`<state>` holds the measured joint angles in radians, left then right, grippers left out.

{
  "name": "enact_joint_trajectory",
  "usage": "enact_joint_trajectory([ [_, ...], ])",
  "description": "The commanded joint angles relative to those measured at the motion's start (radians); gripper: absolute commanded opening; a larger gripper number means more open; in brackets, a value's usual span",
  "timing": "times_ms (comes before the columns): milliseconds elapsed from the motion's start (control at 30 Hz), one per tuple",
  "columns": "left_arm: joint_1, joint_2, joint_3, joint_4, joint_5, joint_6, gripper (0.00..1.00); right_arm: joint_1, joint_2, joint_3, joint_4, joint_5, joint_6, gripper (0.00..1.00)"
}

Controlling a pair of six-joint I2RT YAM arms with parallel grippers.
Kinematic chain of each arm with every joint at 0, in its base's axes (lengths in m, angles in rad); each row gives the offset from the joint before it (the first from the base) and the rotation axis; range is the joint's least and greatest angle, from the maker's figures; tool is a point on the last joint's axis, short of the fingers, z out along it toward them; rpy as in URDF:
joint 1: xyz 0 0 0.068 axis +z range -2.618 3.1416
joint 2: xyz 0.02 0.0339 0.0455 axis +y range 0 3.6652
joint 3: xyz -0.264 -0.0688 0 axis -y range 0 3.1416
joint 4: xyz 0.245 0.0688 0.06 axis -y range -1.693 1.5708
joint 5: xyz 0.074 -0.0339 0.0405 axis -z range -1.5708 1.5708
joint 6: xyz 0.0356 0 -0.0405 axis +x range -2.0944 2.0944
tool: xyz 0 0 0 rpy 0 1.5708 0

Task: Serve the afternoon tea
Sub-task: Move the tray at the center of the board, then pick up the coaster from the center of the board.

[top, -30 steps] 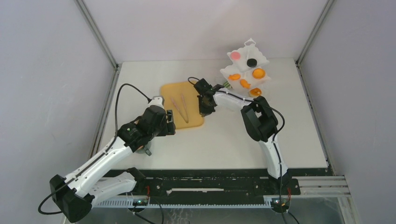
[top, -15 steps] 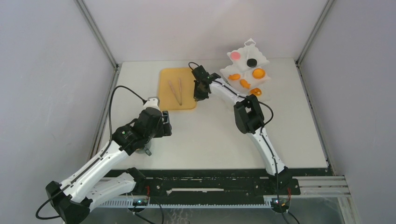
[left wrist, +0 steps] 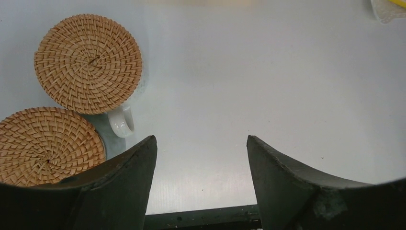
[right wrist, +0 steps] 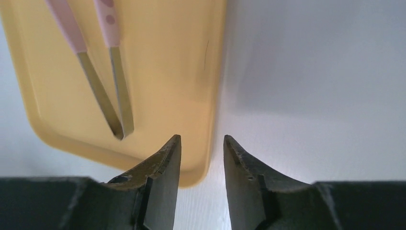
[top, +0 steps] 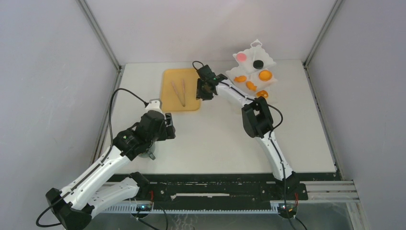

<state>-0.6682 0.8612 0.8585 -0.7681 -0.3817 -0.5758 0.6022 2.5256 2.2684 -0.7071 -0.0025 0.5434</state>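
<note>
Pastries [top: 265,74] sit on the white tiered stand [top: 231,74], off to the far side of the right fingers [right wrist: 170,148] and well apart from them; none has been served yet. Those fingers stand parted, straddling the right rim of the yellow board [right wrist: 158,72] near its corner. They grip nothing that I can see. The pink tongs [right wrist: 103,91] lie on the board ahead of the fingertips and to their left. The left fingers [left wrist: 143,153] are spread wide over bare worktop [left wrist: 263,72], holding nothing. Two wicker coasters [left wrist: 88,62] lie to their left, resting on mugs, with one handle [left wrist: 120,123] poking out.

By my reckoning the step is letting go of the board. It would go best if the right fingers rose straight up off the rim before swinging toward the stand, so the rim isn't caught and the tongs don't roll.

A second ago the board lay nearer the arms and skewed, with the right fingers shut on its edge. It now lies farther back and squarer, the tongs carried along. The left arm has drawn back a little.
</note>
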Motion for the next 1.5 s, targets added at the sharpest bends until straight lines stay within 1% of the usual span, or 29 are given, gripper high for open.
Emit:
enact_joint_trajectory([
  [0,0.007,-0.013,-0.008,0.063,0.004,-0.013,0.75,0.016,-0.238,-0.081,0.072,0.039,-0.066,0.46],
  [133,0.007,-0.001,0.003,0.088,0.019,-0.016,0.77,0.048,-0.394,-0.187,0.075,0.093,-0.123,0.45],
  [267,0.007,0.004,0.011,0.109,0.016,-0.018,0.83,0.101,-0.554,-0.328,0.117,0.158,-0.217,0.43],
  [333,0.007,0.001,0.004,0.113,0.006,-0.030,0.87,0.135,-0.612,-0.372,0.125,0.214,-0.282,0.43],
  [433,0.009,0.002,-0.003,0.112,-0.011,-0.047,0.90,0.166,-0.671,-0.413,0.097,0.265,-0.340,0.43],
  [500,0.011,0.007,-0.004,0.107,-0.025,-0.064,0.91,0.171,-0.715,-0.453,0.080,0.296,-0.326,0.43],
  [667,0.058,0.022,0.012,0.078,-0.049,-0.088,0.95,0.162,-0.881,-0.652,0.130,0.329,-0.240,0.43],
  [733,0.090,0.020,0.016,0.076,-0.041,-0.092,0.95,0.152,-0.960,-0.729,0.138,0.349,-0.187,0.43],
  [833,0.149,0.011,0.022,0.067,-0.032,-0.093,0.95,0.116,-1.063,-0.843,0.147,0.328,-0.090,0.43],
  [933,0.219,0.011,0.036,0.041,-0.038,-0.093,0.95,0.097,-1.139,-0.937,0.154,0.318,-0.054,0.43],
  [1033,0.276,0.010,0.049,0.031,-0.037,-0.093,0.96,0.094,-1.185,-0.994,0.133,0.344,-0.031,0.43],
  [1100,0.310,0.011,0.057,0.028,-0.039,-0.125,0.96,0.086,-1.208,-1.024,0.129,0.345,-0.018,0.43],
  [1233,0.383,0.020,0.062,0.018,-0.040,-0.151,0.97,0.076,-1.220,-1.064,0.142,0.265,-0.012,0.42],
  [1467,0.525,0.034,0.047,0.056,0.009,-0.204,0.97,0.130,-1.156,-1.077,0.240,0.118,-0.039,0.42],
])
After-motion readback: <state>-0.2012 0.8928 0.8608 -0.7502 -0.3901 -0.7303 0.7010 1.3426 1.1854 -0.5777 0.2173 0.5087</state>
